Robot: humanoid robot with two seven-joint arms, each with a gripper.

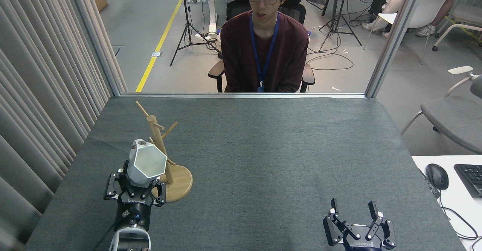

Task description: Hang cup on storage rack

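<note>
So my left gripper is clamped around the bottom of the white cup, holding it up right in front of the wooden storage rack, overlapping its post and lower pegs. Way off to the right of the rack, my right gripper sits low with fingers spread, holding nothing.
</note>
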